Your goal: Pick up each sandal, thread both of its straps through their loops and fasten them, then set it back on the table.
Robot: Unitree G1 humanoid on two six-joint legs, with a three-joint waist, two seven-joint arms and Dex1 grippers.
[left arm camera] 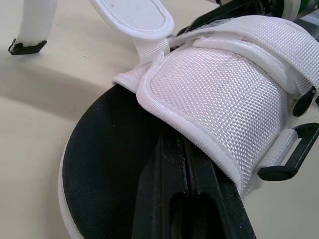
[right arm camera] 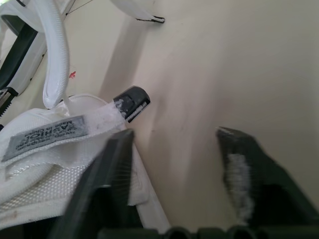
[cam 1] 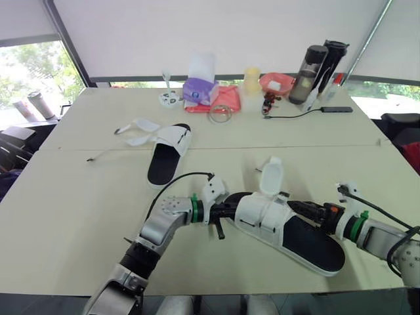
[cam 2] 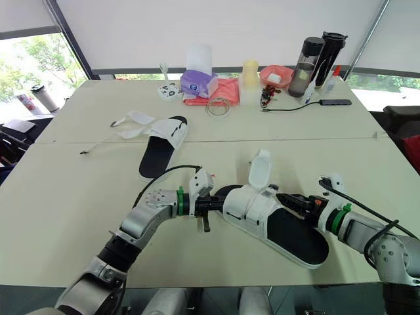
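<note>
A white sandal (cam 1: 289, 230) with a black footbed lies at the table's front centre, between my two grippers. One strap (cam 1: 271, 176) stands up unfastened; the black loop (left arm camera: 289, 154) on its side is empty. My left gripper (cam 1: 223, 211) is shut, its fingers (left arm camera: 169, 169) lying on the footbed at the toe end with the tips under the white upper (left arm camera: 224, 94). My right gripper (cam 1: 305, 210) is open at the heel side, one finger (right arm camera: 114, 184) against the upper's edge. The second sandal (cam 1: 167, 154) lies farther back on the left, straps (cam 1: 141, 128) spread open.
Along the table's (cam 1: 79, 197) far edge stand a purple tissue box (cam 1: 199, 88), a red cloth (cam 1: 223, 100), two dark bottles (cam 1: 318, 62) and a black cable (cam 1: 295, 115) with a hub (cam 1: 336, 109). An open strap of the second sandal lies to its left.
</note>
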